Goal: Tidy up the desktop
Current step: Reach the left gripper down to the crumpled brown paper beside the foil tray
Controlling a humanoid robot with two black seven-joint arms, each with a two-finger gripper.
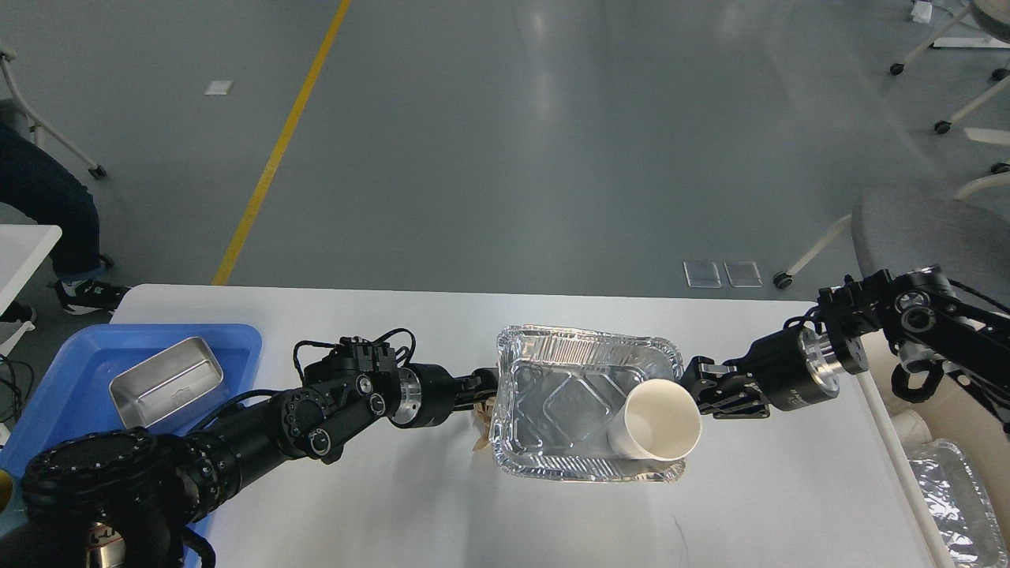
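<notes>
Tidying desktop (331, 505): foil tray (552, 394) held above table with paper cup (659, 430) lying inside.
Tray likely light, thin, easily dented; best taken by its rolled rim. Left gripper (483, 386) touches left rim beside crumpled paper (483, 426), right gripper (698, 386) near cup; closure of either: cannot tell. Blue tray (71, 371) holds steel tin (166, 383).

Bright, even overhead light; glare streaks the grey floor (544, 158) and glints off the foil tray (552, 410); focus sharp.
</notes>
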